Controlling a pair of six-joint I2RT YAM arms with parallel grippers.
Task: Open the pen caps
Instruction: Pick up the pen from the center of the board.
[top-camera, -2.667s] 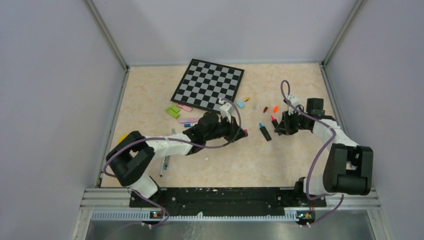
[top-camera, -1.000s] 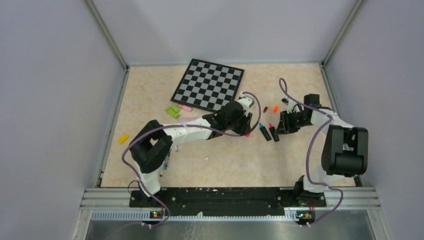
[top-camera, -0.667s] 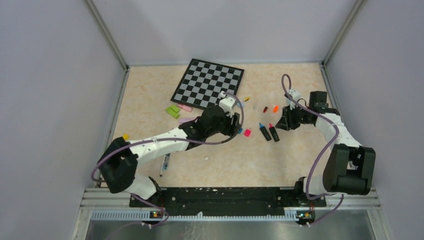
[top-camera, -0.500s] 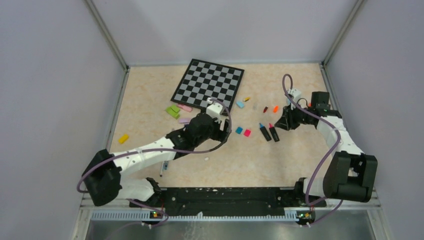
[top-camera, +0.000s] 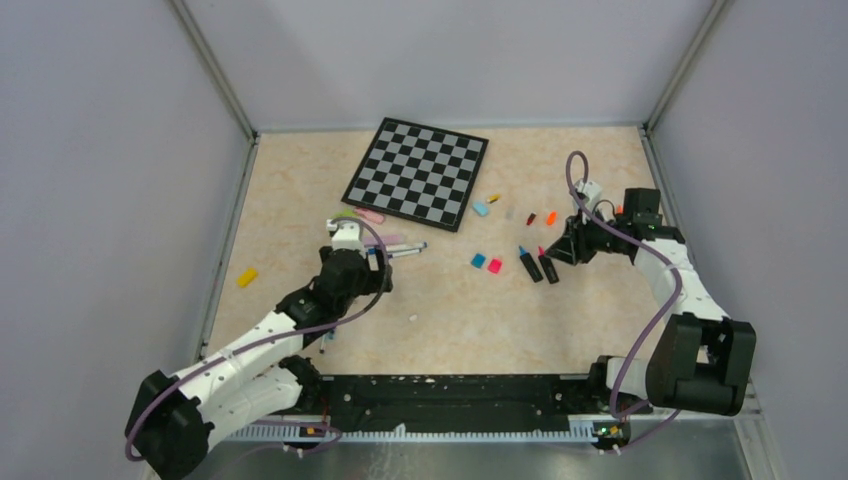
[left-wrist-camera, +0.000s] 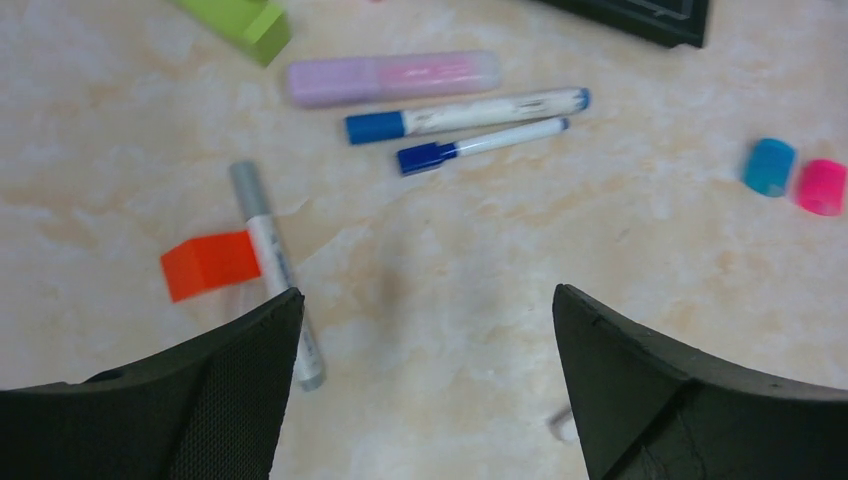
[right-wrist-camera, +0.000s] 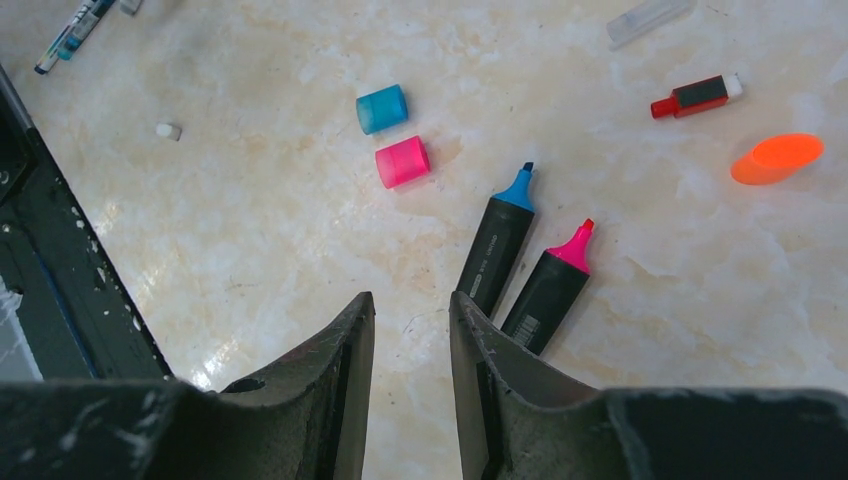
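Over on the counter (top-camera: 480, 330), loose cyan cap (right-wrist-camera: 381, 108) and pink cap (right-wrist-camera: 402, 162) lie just left of two uncapped black highlighters (right-wrist-camera: 497, 240); left jaws gape wide, empty, right jaws barely parted, nothing held.

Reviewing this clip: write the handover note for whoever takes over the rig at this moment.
Left end effector: open wide, empty.
Right end effector: jaws a narrow gap apart, empty, just short of the blue-tipped highlighter and pink-tipped highlighter.
Done: both lie uncapped side by side; cyan cap and pink cap lie loose nearby.
To do: thick blue-capped pen, thin blue-capped pen and lilac-pink highlighter look capped, all ahead in the left wrist view.
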